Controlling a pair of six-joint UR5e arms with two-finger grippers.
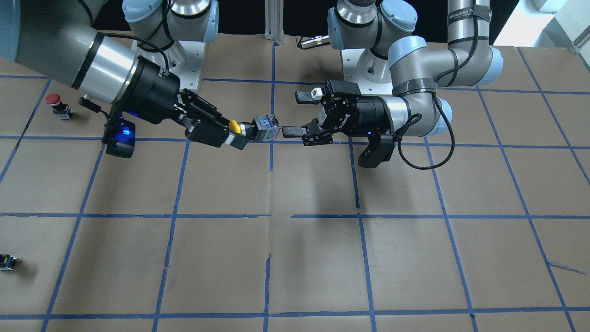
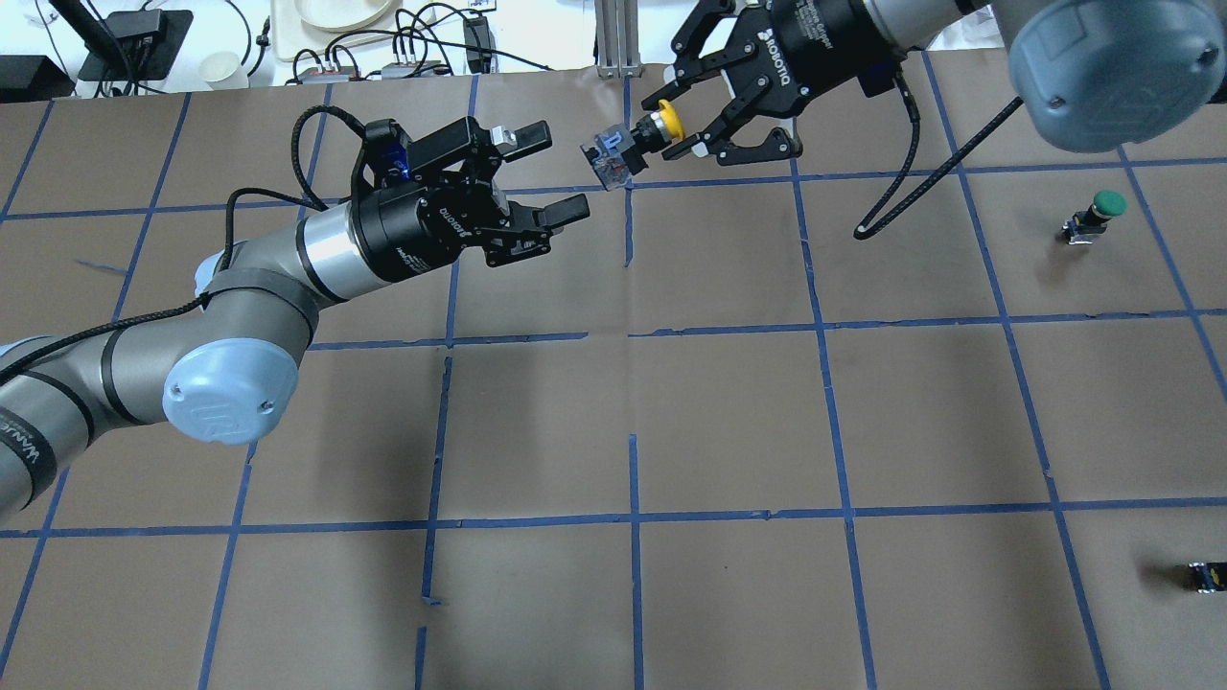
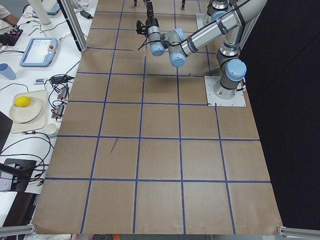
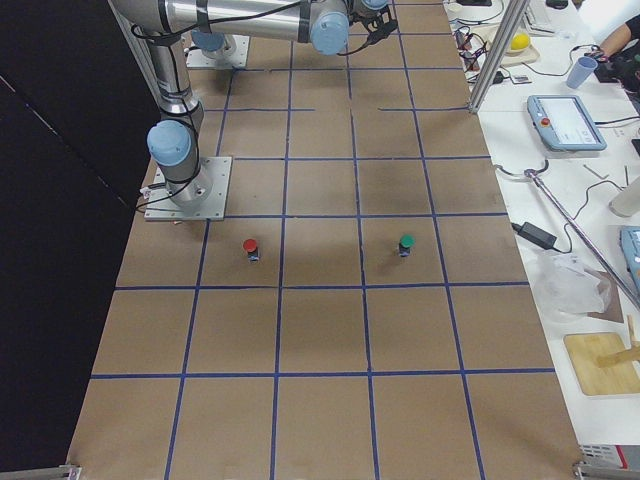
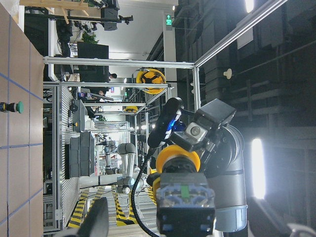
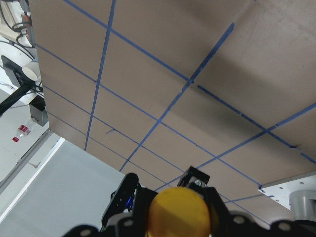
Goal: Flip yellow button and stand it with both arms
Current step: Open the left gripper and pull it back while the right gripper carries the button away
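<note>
Brown paper, ruled into squares by blue tape, covers the bench (image 1: 313, 267), and above it we see 2 arms meeting near the middle. The right arm (image 1: 106, 69) reaches in with its right hand (image 1: 237, 132) clamped on the yellow button (image 1: 256, 128), gripping it at the cap end and holding it clear of the bench. The button lies roughly level: its yellow cap sits between the fingers, and its grey-and-blue base points toward the other hand. The left arm (image 1: 415, 110) brings the left hand (image 1: 295, 114) up opposite, jaws spread wide and holding nothing. 1 of its fingertips is just beside the button's base, and we cannot tell whether they touch. In the left wrist view the base faces the camera squarely, with the cap behind it.

We count 3 capped buttons in all: 1 yellow in the air, plus 1 red button (image 4: 250, 246) and 1 green button (image 4: 406, 243). Those 2 stand cap-up on the bench on the robot's right, apart from each other.
</note>
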